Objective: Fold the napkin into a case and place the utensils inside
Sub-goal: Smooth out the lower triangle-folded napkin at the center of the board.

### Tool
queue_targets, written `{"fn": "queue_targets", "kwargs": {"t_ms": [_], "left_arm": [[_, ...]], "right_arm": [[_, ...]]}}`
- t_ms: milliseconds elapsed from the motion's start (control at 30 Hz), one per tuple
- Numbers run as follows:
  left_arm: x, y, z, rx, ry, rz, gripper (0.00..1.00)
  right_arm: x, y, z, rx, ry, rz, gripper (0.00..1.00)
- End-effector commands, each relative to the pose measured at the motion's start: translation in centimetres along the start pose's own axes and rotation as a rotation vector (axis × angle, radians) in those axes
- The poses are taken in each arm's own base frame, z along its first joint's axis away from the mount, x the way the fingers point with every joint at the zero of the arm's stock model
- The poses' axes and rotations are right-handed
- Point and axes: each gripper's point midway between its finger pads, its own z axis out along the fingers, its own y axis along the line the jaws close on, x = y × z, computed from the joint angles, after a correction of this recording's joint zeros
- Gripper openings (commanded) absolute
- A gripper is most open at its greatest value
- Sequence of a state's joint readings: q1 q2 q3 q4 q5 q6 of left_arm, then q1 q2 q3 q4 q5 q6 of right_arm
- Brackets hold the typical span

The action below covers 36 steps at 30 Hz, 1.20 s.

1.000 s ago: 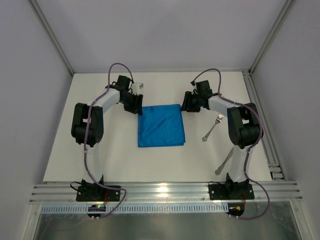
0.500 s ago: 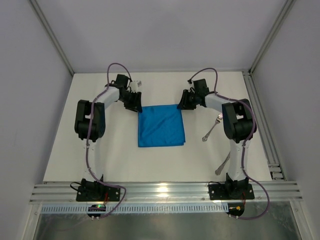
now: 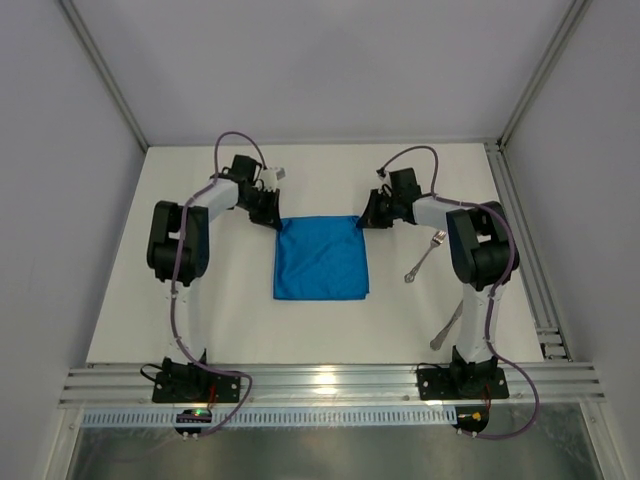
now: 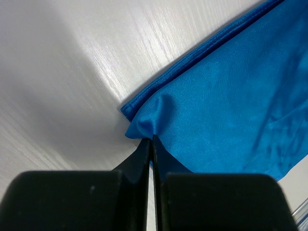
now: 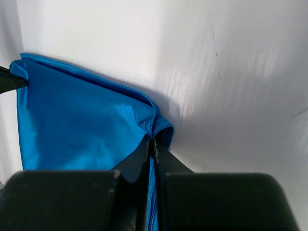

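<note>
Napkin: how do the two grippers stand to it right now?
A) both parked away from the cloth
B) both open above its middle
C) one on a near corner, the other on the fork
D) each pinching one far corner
D: in the wrist views the left gripper and the right gripper each have their fingers closed on a corner of the blue napkin, and the top view puts both at its far edge.
</note>
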<state>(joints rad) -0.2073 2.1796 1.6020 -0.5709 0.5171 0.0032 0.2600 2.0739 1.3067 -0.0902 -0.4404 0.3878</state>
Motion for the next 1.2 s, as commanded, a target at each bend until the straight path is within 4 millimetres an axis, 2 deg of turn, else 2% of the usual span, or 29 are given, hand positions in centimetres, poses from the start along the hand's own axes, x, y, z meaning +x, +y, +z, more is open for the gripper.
{"fn": "queue_targets", "kwargs": {"t_ms": [0,67,133,167,200,367,400,567,633,767,833,967,1100,1167], "left_arm": [[1.0,-0.5,-1.5,-0.014,0.003,0.069,0.0],[1.9,-0.7,-2.0,-0.015,0.015,0.084,0.0],[2.5,-0.9,-2.3,-0.012,0.023,0.093,0.0],[3.5,-0.9,-2.3,-0.009,0.04,0.088,0.0],[3.6,-1.0,-2.7,-0.012,0.038,0.1,0.0],[5.6,-1.8,-3.2,0.013,0.072,0.098,0.0],[6.6,-1.8,-3.2,0.021,0.09,0.085,0.0],[8.6,-2.9,-4.0,0.063,0.113,0.105,0.0],[9.2,-3.2,-4.2,0.076,0.114,0.113,0.0],[8.7,-3.9,-4.5,0.107,0.087,0.138,0.0],[8.4,-3.9,-4.5,0.102,0.076,0.145,0.0],[7.7,-3.2,-4.4,0.069,0.062,0.159,0.0],[6.9,-3.0,-4.3,0.062,0.055,0.168,0.0],[7.2,-3.0,-4.3,0.064,0.064,0.172,0.0]], "right_arm": [[-0.1,1.9,-2.3,-0.045,-0.039,-0.017,0.05],[1.1,1.9,-2.7,-0.052,-0.029,-0.006,0.04],[1.4,2.1,-3.4,-0.056,-0.035,0.002,0.04],[1.7,2.2,-3.6,-0.058,-0.037,0.004,0.04],[3.0,1.8,-3.6,-0.051,-0.018,0.028,0.04],[6.1,2.2,-4.8,-0.063,-0.011,0.04,0.04],[6.7,2.5,-4.9,-0.065,-0.005,0.037,0.04],[9.2,2.1,-5.7,-0.059,0.018,0.04,0.04],[9.3,2.0,-5.8,-0.056,0.023,0.029,0.04],[8.7,1.9,-6.0,-0.035,0.028,0.005,0.05],[7.1,2.5,-6.2,-0.037,-0.002,-0.029,0.06],[5.1,2.8,-6.3,-0.003,-0.006,-0.062,0.06],[5.1,2.4,-5.7,0.014,0.017,-0.062,0.06],[5.4,2.2,-5.6,0.016,0.026,-0.058,0.06]]}}
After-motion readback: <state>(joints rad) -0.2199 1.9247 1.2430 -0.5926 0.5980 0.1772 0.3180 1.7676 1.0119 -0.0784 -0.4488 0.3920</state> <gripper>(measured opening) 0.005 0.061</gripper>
